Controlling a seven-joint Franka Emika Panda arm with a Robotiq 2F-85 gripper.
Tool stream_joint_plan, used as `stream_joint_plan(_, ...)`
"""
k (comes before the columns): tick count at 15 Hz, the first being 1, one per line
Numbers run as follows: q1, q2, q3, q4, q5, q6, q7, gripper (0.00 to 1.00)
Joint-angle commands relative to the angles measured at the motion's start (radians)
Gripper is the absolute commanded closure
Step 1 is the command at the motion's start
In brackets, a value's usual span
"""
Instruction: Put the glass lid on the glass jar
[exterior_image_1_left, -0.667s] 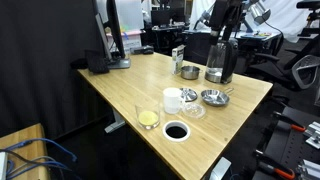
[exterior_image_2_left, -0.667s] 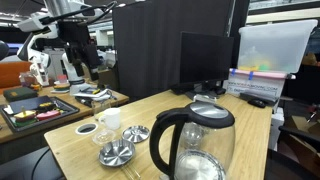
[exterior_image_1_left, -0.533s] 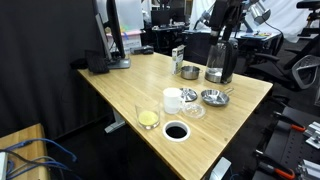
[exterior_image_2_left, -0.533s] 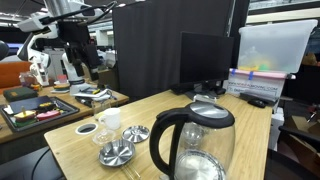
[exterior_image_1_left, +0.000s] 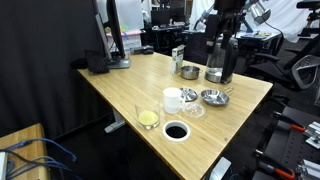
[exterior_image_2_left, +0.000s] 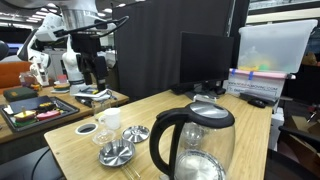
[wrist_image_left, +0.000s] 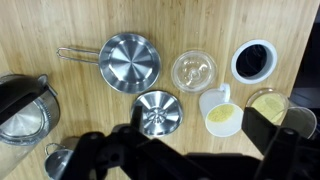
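The glass lid (wrist_image_left: 194, 70) lies flat on the wooden table, a clear round disc between the metal pan and the white ring; in an exterior view it lies (exterior_image_1_left: 193, 110) just in front of the white cup. The glass jar (wrist_image_left: 270, 108), clear with a yellowish bottom, stands at the right edge of the wrist view and near the table's front edge in an exterior view (exterior_image_1_left: 148, 117). My gripper (wrist_image_left: 185, 150) is open and empty, high above the table in both exterior views (exterior_image_1_left: 222, 47) (exterior_image_2_left: 94, 78).
A white cup (wrist_image_left: 220, 112) with yellowish content stands between lid and jar. A white ring (wrist_image_left: 253, 60), a metal pan with handle (wrist_image_left: 130, 62), a metal bowl (wrist_image_left: 157, 112) and a dark kettle (wrist_image_left: 20, 110) (exterior_image_1_left: 218, 60) share the table. Monitors stand at the back.
The arm has come down slightly above the table. The objects on the table have not moved.
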Motion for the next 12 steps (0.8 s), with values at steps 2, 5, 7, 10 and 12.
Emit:
stream_joint_plan(2,0.001,0.106,0.01,0.022,-0.021,-0.019,0.025,0.0)
stream_joint_plan(5,0.009,0.114,0.004,0.002,-0.017,-0.002,0.022,0.0)
stream_joint_plan(7,0.009,0.128,0.006,0.006,-0.023,-0.002,0.03,0.0)
stream_joint_plan(10,0.009,0.125,0.007,0.007,-0.023,-0.002,0.03,0.0)
stream_joint_plan(12,0.013,0.145,0.011,0.012,-0.027,0.012,0.021,0.0)
